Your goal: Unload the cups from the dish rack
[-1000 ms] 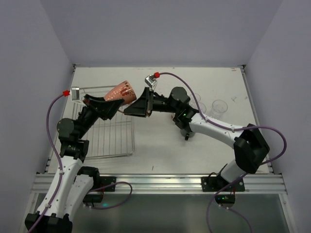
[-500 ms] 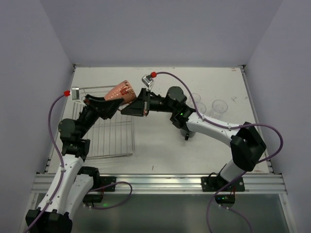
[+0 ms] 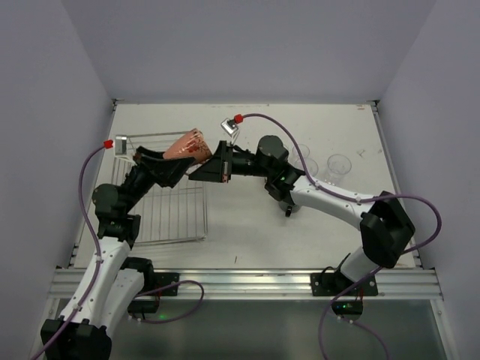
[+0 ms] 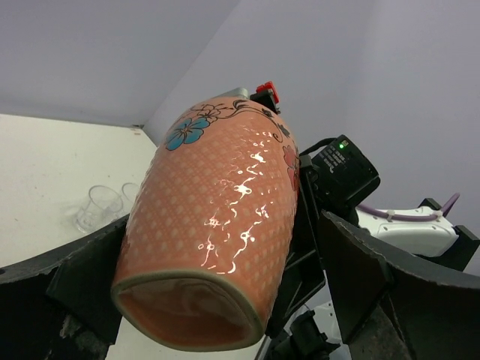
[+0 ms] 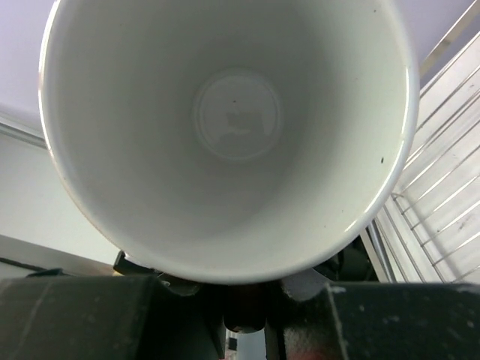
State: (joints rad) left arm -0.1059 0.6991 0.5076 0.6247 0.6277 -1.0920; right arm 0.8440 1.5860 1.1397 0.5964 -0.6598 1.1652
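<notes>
Top view: above and behind the arm bases, looking down on the table [image 3: 247, 225]; left wrist: close beside the orange-red cup [image 4: 217, 217]; right wrist: closer, facing into its mouth; cup shared by all.

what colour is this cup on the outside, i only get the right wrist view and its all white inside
observer: It is an orange-red cup with a blue flower painted near its far end; the left wrist view shows it.
operator: is the left gripper off it
observer: The left gripper stands open, its fingers spread wide on either side of the cup.
operator: where is it over the rack
observer: The top view has it in the air above the far right corner of the dish rack. Clear glasses stand off to the right.
</notes>
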